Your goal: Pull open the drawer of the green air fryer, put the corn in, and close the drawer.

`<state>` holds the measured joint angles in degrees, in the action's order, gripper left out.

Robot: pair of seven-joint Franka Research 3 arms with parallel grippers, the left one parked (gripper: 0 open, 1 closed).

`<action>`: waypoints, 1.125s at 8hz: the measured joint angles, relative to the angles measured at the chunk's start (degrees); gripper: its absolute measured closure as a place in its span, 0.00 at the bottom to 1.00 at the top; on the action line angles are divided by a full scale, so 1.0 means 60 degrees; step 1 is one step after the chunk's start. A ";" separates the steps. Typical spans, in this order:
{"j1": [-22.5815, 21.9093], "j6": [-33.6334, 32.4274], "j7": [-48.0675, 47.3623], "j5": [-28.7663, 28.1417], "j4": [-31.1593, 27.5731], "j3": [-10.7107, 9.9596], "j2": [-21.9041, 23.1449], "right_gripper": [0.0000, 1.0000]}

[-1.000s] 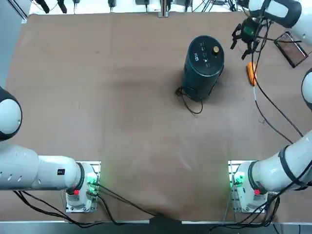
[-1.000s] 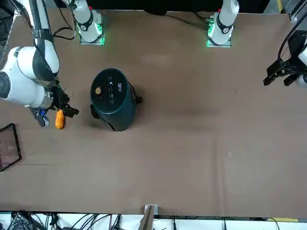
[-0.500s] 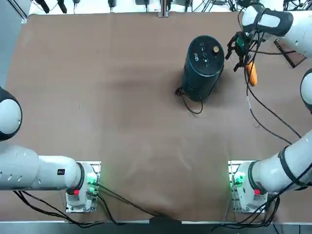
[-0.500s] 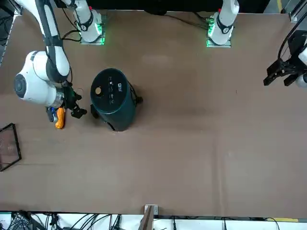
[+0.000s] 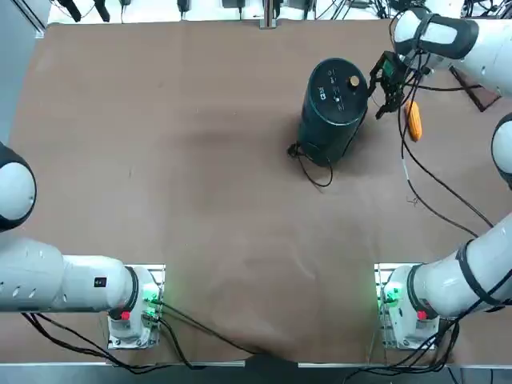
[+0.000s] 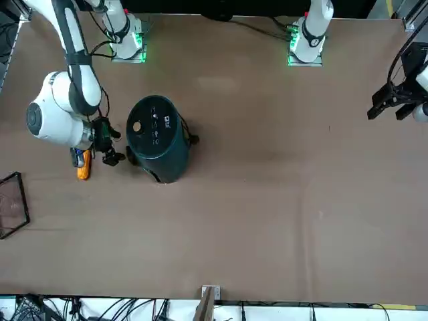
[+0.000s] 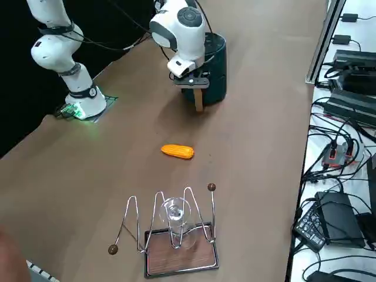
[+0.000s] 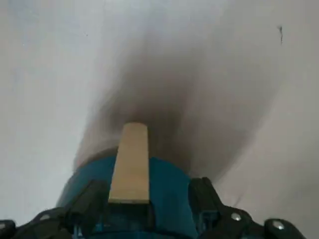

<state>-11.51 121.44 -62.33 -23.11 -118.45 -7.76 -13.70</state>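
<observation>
A brown desk (image 5: 200,176) carries the green air fryer (image 5: 334,108) near its far edge, the corn (image 5: 414,120) toward the right edge. The right gripper (image 5: 382,82), fingers spread and empty, has moved a little closer to the fryer's handle (image 7: 198,100), apparently straddling it.

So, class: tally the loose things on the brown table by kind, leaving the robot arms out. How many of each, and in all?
Air fryer: 1
Corn cob: 1
Wire rack on a wooden base: 1
Glass in that rack: 1
Total: 4
</observation>
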 joint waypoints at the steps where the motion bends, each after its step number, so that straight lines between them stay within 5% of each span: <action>1: -0.0006 0.0015 -0.0281 -0.0051 0.0000 0.0000 0.0000 0.00; 9: -0.0449 0.0499 -0.0906 -0.0301 -0.0012 0.0009 -0.0239 0.02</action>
<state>-14.20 124.44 -67.77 -24.92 -118.52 -7.70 -15.13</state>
